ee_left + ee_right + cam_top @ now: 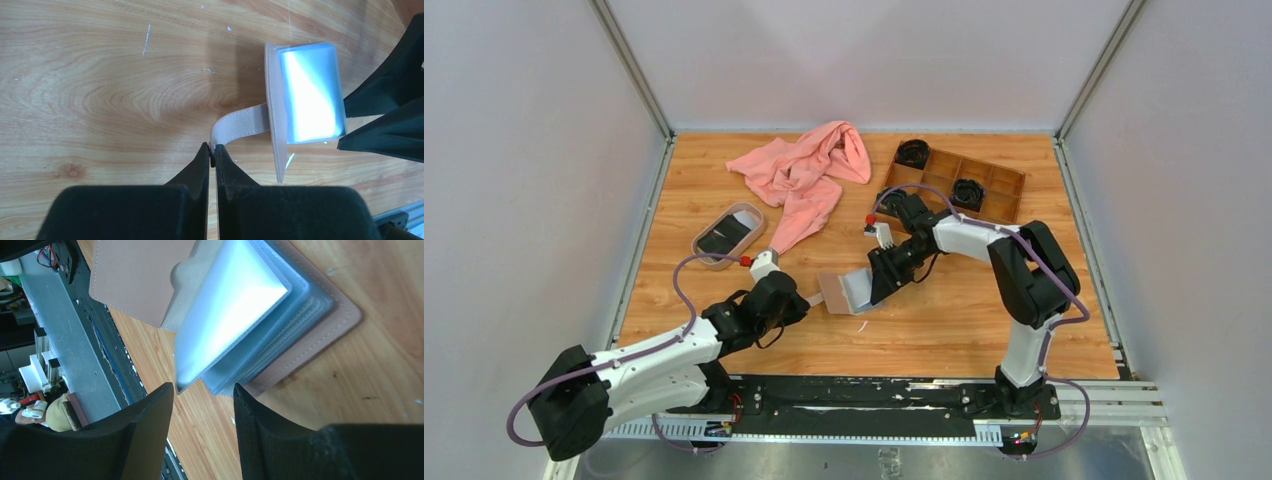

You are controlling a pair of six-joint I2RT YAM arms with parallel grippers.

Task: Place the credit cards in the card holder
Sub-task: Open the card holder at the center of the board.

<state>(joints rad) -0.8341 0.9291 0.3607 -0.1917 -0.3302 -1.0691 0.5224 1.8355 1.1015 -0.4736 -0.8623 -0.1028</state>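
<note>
you are at the opening step: the card holder (pixel 839 293) lies unfolded on the table (pixel 944 320), and nothing has gone into it yet. your left gripper (pixel 212 151) is clamped on the tip of the holder's strap (pixel 240 127), pulling it out to the holder's left so the wallet stays put. your right gripper (pixel 202 388) sits at the holder's right side, with its jaws apart. they straddle the free corner of the top clear sleeve (pixel 225 315), which is lifted off the stack under it. i judge that corner is not pinched yet.

the next move, as i read it, is to separate one sleeve so a pocket gapes, without dragging the whole holder. keep the strap hold firm. after that the right arm must travel for a card.

the credit cards (pixel 724 238) look to be the dark shapes in the oval tray (pixel 713 267), well apart from the holder, beyond it and to its left. they overlap, so you cannot count them from the top view.

counted otherwise:
- one card holder, carrying several clear sleeves
- one tray
- one pink cloth (pixel 804 175), beyond the holder
- one wooden compartment box (pixel 999 195), beyond the holder and to its right, with at least two dark round things in it
- two arms, both at the holder
</note>
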